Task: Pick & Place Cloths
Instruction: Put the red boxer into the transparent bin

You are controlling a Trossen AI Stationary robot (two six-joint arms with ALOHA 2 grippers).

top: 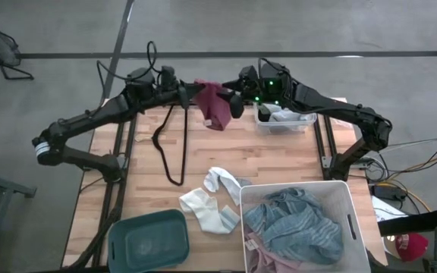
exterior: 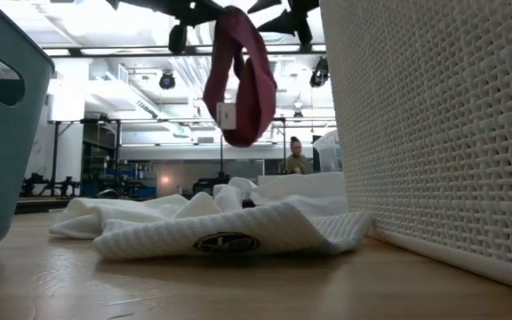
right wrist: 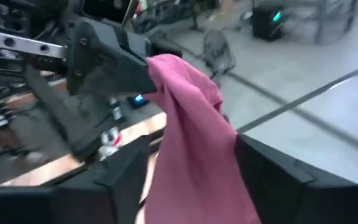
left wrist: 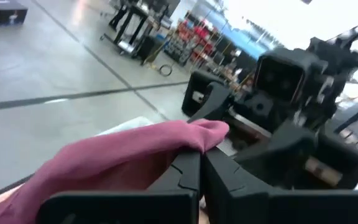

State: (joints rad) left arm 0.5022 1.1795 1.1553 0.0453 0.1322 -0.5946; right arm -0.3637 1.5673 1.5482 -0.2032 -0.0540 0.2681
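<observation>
Both arms meet high above the far edge of the table, and between them hangs a maroon cloth (top: 214, 105). The left gripper (left wrist: 199, 163) has its fingers pressed together on the top fold of the cloth, which drapes down from the pinch well clear of the wood. The right gripper (right wrist: 191, 163) faces it from the other side with its fingers spread wide apart, the cloth hanging in the gap between them without either finger closing on it. Below and nearer the front, white socks (top: 209, 199) lie crumpled on the table beside a white bin (top: 355, 220) holding a blue-striped cloth (top: 290, 224). A teal bin (top: 149, 241) sits at the near corner.
</observation>
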